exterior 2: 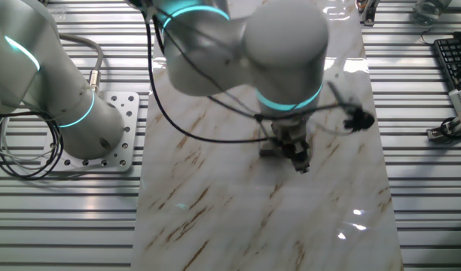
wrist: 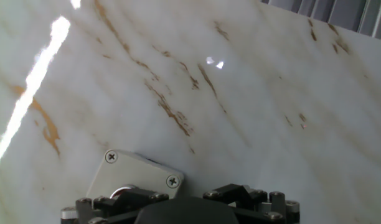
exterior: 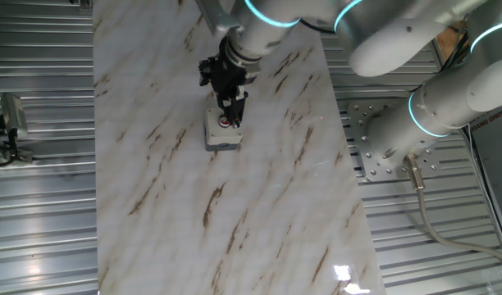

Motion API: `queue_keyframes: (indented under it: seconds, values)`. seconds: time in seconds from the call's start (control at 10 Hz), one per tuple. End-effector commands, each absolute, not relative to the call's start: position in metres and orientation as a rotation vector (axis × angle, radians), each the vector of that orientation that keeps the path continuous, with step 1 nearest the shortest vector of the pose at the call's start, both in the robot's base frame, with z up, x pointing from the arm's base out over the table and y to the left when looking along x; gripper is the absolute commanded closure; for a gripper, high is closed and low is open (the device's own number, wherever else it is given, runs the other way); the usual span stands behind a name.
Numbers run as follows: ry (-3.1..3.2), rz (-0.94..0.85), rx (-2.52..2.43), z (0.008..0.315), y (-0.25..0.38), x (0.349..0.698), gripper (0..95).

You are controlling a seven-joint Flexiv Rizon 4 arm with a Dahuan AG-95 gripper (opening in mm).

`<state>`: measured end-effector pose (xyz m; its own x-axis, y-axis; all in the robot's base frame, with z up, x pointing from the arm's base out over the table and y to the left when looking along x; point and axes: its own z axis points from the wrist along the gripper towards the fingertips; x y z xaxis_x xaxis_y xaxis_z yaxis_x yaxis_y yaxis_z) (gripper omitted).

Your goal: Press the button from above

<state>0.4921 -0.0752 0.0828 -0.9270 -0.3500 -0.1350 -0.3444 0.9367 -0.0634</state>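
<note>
**Button beside the fingers, press about to land**

Button (exterior: 225, 124) sits in the top of a small light-grey box (exterior: 221, 131), which rests on the marble-patterned table (exterior: 259, 213), toward the far half of the slab in one fixed view. Going by size:

- Arm (exterior 2: 238, 45): large white links with cyan rings, reaching in over the table. In the other fixed view it hides most of the box; only a grey corner shows beside the wrist.
- Table: bare marble around the box, glare patches toward the near edge.
- Box: square, screws at its corners in the hand view (wrist: 136, 177), lying flat.
- Gripper (exterior: 231, 108): dark, pointing down, tips off to one side of the red cap. Contact or a small gap, cannot tell.
- Fingers: open.

Judgement on the step: the press itself is in hand. To do it well, keep the wrist vertical and get the tips centred on the red cap, not on the grey rim. Push straight down and gently; a slanted push could slide the loose box across the smooth table.
</note>
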Motion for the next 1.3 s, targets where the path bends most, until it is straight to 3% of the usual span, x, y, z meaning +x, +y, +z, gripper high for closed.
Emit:
queue_keyframes:
  seconds: [0.1,1.3]
  values:
    - [3.002,-0.068,-0.571,0.1195,-0.0653,0.4873,0.0]
    - [3.004,-0.046,-0.568,0.122,-0.0593,0.4885,0.0]
